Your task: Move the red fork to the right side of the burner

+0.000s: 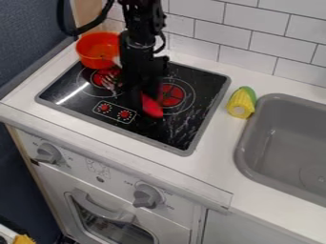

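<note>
I am seeing the gripper (144,98) hanging over the black cooktop (181,123), probably for a mid-length grasp; open or closed, I cannot tell. The red-handled fork (152,106) is showing beneath it, tines pointing left.

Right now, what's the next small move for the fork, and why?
Probably a slight test lift before any shift right. The tool is down at the fork, with red handle showing on one side and tines on the other, between the two big burners, but whether it has a grip can't be made out.
</note>
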`<state>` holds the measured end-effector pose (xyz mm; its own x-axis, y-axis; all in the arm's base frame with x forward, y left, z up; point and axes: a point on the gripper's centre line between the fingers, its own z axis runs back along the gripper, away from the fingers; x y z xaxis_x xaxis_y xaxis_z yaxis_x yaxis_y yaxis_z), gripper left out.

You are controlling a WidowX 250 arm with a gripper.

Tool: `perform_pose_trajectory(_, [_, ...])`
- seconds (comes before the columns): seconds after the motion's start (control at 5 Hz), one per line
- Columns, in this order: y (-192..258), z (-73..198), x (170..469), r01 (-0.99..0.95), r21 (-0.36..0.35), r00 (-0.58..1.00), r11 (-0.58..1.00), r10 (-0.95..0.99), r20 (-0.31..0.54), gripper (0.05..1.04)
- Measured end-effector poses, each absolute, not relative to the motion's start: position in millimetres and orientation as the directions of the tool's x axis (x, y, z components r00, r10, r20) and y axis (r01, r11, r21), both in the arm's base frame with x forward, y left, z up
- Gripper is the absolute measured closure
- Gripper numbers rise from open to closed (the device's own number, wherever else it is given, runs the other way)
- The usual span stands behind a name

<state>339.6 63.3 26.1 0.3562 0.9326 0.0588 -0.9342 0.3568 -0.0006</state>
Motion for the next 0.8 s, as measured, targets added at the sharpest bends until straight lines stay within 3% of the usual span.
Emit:
perform_pose_trajectory(0.4, [37.7,46.9,322.4,-0.862,-0.058,0.503,0.504,0.864,0.032,0.678])
perform_pose_trajectory(0.8, [22.4,82.4,288.2,-0.752,-0.187,0.633,0.632,0.771,0.064,0.678])
